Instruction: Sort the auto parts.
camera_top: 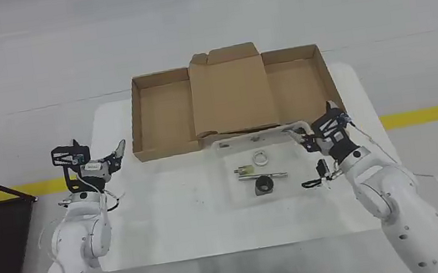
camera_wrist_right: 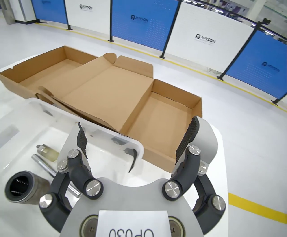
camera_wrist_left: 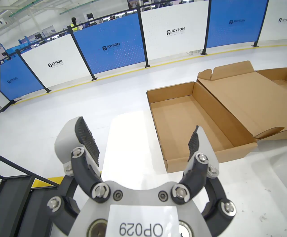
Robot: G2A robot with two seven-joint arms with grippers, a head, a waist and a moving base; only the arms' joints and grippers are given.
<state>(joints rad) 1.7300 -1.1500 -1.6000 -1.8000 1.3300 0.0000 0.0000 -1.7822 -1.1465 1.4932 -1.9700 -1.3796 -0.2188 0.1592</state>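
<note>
White counter on a pale floor carries everything we see. At the upper centre of the top view lies an open cardboard box, its flap folded flat between a left and a right compartment.

Below it, at frame centre, the auto parts sit together:
- A metal rod has its long axis running left to right across the frame.
- A dark sleeve touches the rod's lower side.
- A small yellowish fitting sits just above the rod's left end.
- A white ring lies above the rod.

The right wrist view gives us more. The sleeve stands on its end with its hollow, ribbed bore facing up. A clear plastic rim runs between parts and box, and we cannot tell whether it encloses them.

Our left gripper hovers at the counter's left edge, spread wide and empty. Our right gripper hangs right of the parts, equally wide, holding nothing.
</note>
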